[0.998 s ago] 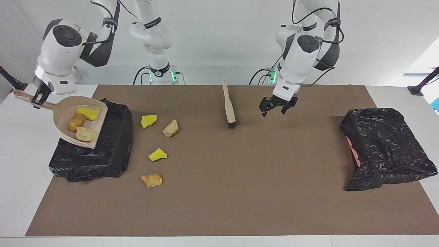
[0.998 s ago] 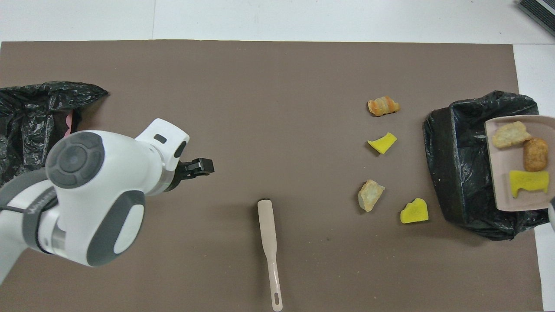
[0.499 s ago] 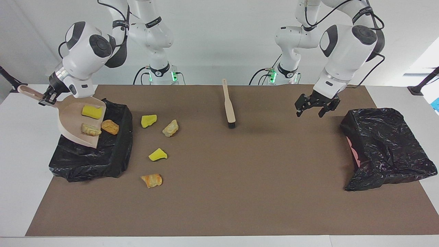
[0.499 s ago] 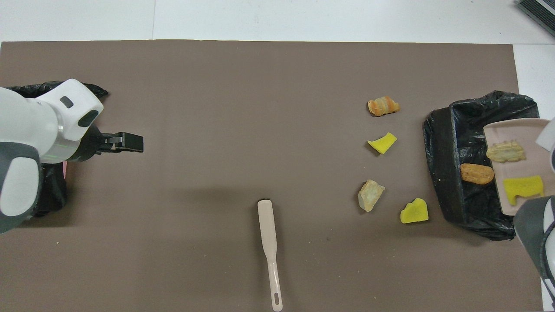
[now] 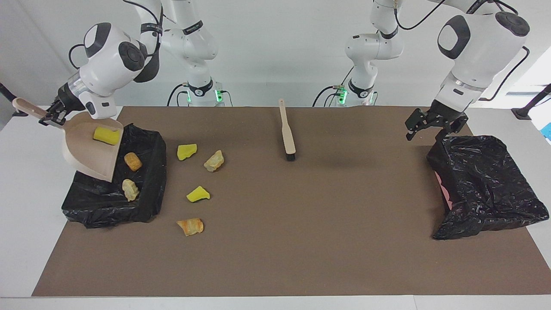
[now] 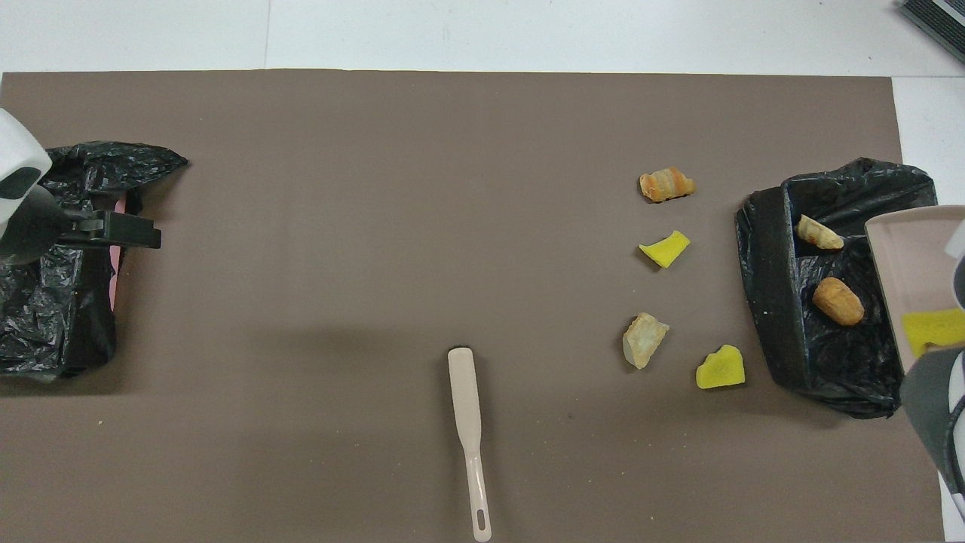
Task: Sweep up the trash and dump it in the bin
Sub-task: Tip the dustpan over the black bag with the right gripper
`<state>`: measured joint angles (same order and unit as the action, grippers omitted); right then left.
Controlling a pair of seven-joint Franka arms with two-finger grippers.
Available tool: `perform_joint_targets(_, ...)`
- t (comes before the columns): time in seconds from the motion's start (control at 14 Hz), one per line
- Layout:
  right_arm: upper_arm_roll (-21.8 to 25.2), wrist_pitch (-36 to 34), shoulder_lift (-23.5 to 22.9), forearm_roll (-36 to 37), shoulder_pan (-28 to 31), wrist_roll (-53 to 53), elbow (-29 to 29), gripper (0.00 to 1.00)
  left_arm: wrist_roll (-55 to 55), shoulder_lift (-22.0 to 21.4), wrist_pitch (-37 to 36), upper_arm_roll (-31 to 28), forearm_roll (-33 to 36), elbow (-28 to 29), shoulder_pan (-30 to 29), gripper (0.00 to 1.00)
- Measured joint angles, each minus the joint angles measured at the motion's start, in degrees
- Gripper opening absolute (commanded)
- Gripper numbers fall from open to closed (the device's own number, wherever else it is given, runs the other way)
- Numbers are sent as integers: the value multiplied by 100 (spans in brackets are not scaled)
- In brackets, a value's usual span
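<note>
Brown counter: our right hand, clamped on the dustpan, should tip steeper over the bin; left hand moves away, spread apart.

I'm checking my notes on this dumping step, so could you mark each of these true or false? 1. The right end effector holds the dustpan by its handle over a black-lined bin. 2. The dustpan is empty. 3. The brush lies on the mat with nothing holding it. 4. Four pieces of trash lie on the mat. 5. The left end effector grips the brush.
1. True: the right end effector holds the tilted dustpan over the bin.
2. False: a yellow chunk sits in it; two tan pieces lie in the bin.
3. True: the brush lies free.
4. True: two yellow, two tan pieces.
5. False: the left end effector, open, hangs over the other black bag.
</note>
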<state>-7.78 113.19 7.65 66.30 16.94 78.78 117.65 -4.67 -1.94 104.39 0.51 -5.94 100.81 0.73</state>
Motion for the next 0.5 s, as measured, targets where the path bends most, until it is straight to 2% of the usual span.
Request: perform_joint_targets(0.5,-38,-314,8,390,-265,-856,34,0,-91,20,-929,8,328,-679,-46,100)
